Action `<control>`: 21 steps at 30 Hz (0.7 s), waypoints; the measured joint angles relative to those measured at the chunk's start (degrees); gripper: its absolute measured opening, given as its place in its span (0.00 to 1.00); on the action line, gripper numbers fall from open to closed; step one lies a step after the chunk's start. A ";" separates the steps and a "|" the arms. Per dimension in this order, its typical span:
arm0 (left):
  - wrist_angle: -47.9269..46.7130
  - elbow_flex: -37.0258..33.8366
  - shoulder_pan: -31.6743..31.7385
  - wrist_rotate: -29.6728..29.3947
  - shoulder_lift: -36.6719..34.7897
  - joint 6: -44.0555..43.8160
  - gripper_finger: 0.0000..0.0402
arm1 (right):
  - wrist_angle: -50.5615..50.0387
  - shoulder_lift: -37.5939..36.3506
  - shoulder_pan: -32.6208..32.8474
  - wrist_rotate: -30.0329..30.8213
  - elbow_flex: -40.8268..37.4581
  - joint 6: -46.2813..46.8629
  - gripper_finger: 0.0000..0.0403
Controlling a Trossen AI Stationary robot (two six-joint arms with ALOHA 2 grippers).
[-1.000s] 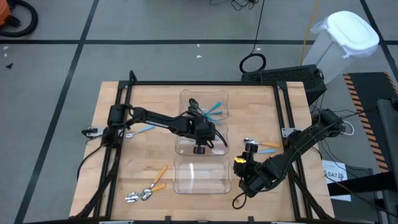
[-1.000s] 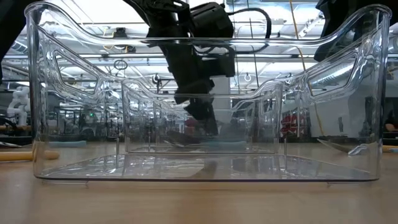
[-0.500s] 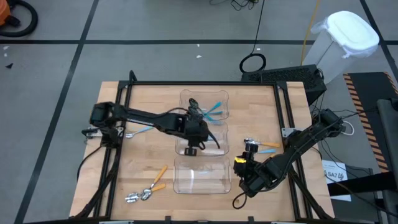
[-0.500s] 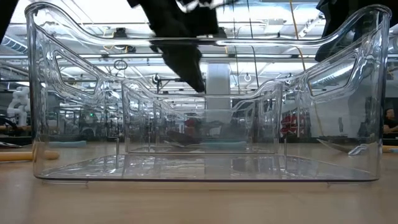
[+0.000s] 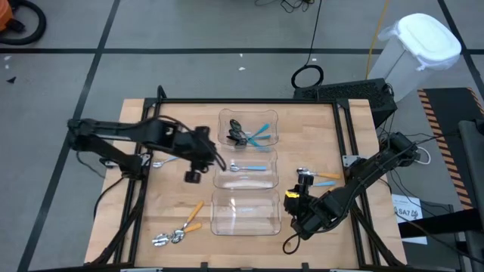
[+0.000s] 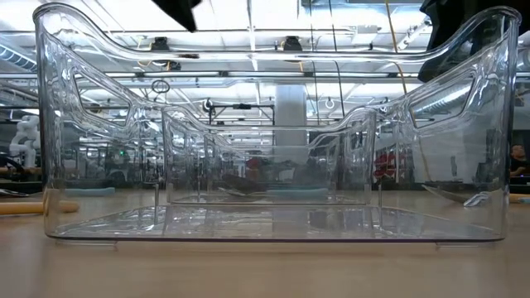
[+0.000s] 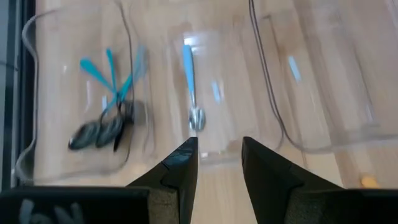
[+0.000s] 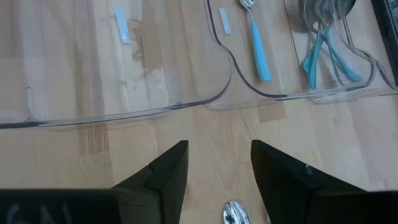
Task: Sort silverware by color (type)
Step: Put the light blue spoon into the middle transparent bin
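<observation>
Hovering left of the clear plastic bins [image 5: 246, 214], the left end effector [image 5: 193, 176] holds nothing, fingers parted.
A silver spoon with a light-blue handle [image 5: 248, 168] lies in the middle bin (dark-bowled blue ones [image 5: 247, 134] fill the far bin); the right end effector [image 5: 293, 202], open, waits over the wooden bench [image 5: 174, 202].

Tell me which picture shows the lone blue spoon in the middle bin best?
The right wrist view: the blue-handled spoon lies sharp and near. The left wrist view blurs it, the high view shows it tiny, and the low view shows it only faintly through clear bin walls.
</observation>
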 joint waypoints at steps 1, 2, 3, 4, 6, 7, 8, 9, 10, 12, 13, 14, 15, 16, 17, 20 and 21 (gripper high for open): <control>-1.29 -0.05 0.00 0.00 -1.11 -0.49 0.31 | 0.00 0.00 0.00 0.02 0.00 0.01 0.42; -2.00 -0.44 0.00 0.00 -2.19 -0.75 0.31 | 0.02 0.00 0.00 0.02 0.00 -0.01 0.42; -2.37 -0.93 0.00 0.00 -3.06 -0.76 0.31 | -0.01 0.00 0.00 0.04 0.00 -0.01 0.42; -2.25 -1.66 0.00 0.00 -4.02 -0.71 0.31 | -0.01 0.00 0.00 0.06 0.00 -0.01 0.42; -2.72 -3.78 0.00 -0.01 -6.01 -0.62 0.31 | -0.01 0.00 0.00 0.08 0.00 0.03 0.42; -2.98 -5.01 0.04 -0.03 -6.81 -0.68 0.31 | -0.04 0.00 0.00 0.08 0.00 0.07 0.42; -2.90 -6.35 0.23 -0.10 -7.69 -0.71 0.31 | -0.02 0.00 0.00 0.08 0.00 0.07 0.42; -2.72 -7.90 0.48 -0.32 -8.69 -0.75 0.31 | -0.02 0.00 0.00 0.08 0.00 0.10 0.42; -2.71 -9.63 0.73 -0.73 -9.67 -0.97 0.31 | -0.02 0.00 0.00 0.08 0.00 0.14 0.42; -1.67 -12.93 1.39 -1.21 -11.31 -1.91 0.31 | -0.02 0.00 0.00 0.10 0.00 0.12 0.42; -0.80 -14.49 1.81 -1.43 -12.10 -2.34 0.31 | -0.02 0.00 0.00 0.11 0.00 0.12 0.42; -0.09 -16.05 2.19 -1.49 -12.84 -2.84 0.31 | -0.02 0.00 0.00 0.11 0.00 0.09 0.42; 0.19 -17.48 2.55 -1.49 -13.46 -3.24 0.31 | -0.02 0.00 0.02 0.18 0.00 0.07 0.42; 0.54 -18.82 2.98 -1.51 -13.97 -3.48 0.31 | -0.02 0.00 0.01 0.52 0.00 0.07 0.42; 1.45 -20.15 3.39 -1.51 -14.53 -3.51 0.31 | -0.02 0.00 0.02 1.14 0.00 0.04 0.42; 3.21 -23.76 4.76 -1.51 -15.34 -3.25 0.31 | -0.02 0.00 0.00 2.41 0.00 0.01 0.42; 3.77 -24.79 5.34 -1.51 -15.54 -3.11 0.31 | -0.02 0.00 0.00 2.67 0.00 0.01 0.42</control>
